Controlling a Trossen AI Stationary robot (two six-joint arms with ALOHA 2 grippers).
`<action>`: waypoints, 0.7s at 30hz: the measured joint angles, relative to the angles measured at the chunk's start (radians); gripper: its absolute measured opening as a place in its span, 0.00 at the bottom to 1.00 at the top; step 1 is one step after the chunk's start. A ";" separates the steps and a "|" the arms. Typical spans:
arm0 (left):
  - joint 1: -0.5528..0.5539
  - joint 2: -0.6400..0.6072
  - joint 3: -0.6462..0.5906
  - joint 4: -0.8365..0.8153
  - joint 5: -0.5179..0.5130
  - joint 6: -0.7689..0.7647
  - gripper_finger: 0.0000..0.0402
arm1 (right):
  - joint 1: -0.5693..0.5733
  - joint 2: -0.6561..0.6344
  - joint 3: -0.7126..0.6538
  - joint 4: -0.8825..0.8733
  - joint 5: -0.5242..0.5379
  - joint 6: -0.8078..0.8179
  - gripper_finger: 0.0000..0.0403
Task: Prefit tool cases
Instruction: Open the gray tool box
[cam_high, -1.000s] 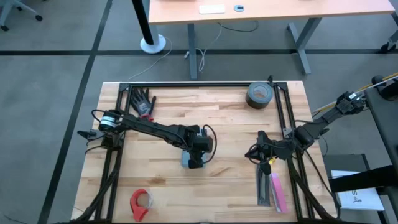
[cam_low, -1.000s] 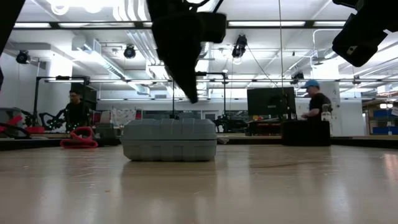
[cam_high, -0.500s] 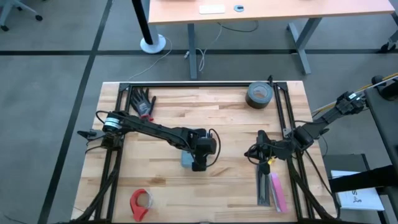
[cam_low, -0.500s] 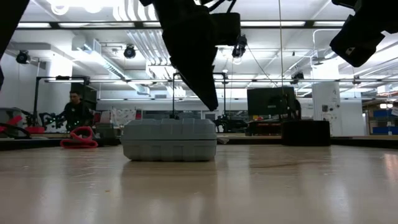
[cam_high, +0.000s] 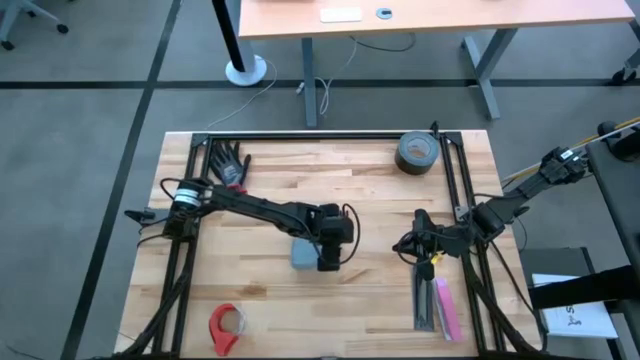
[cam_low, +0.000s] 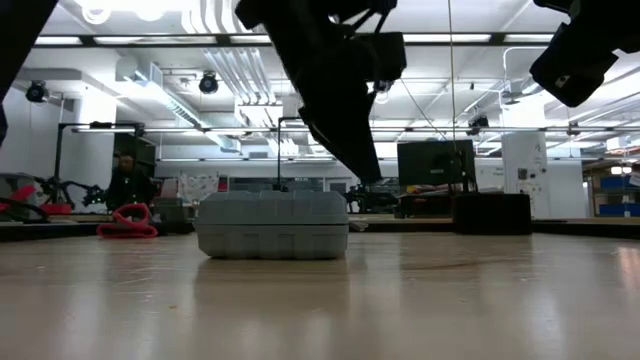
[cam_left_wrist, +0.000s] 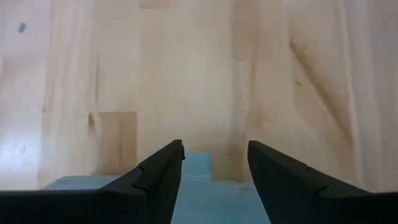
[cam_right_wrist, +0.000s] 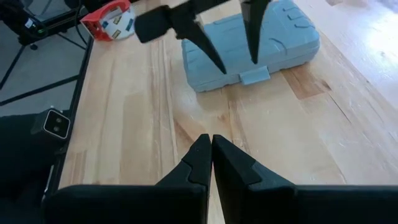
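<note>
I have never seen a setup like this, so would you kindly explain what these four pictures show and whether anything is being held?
Two dark robot arms work at a wooden table. One picture looks straight down from above, one looks level across the tabletop, and two come from cameras on the arms' wrists. The closed blue-grey tool case lies flat near the middle. The left tool hangs open above the case's handle edge, holding nothing. The right tool waits shut and empty nearby. Also on the table: a grey tape roll, a red tape dispenser, a glove, and black and pink bars.
</note>
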 joint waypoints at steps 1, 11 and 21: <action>0.005 0.004 0.000 0.000 -0.003 0.000 0.47 | 0.000 0.000 0.000 0.000 0.000 0.000 0.00; 0.059 0.015 0.000 -0.023 -0.055 0.010 0.45 | 0.000 0.000 0.000 0.003 0.000 0.000 0.00; 0.066 0.017 0.000 -0.121 -0.099 0.011 0.45 | 0.000 0.000 0.000 0.004 0.000 0.000 0.00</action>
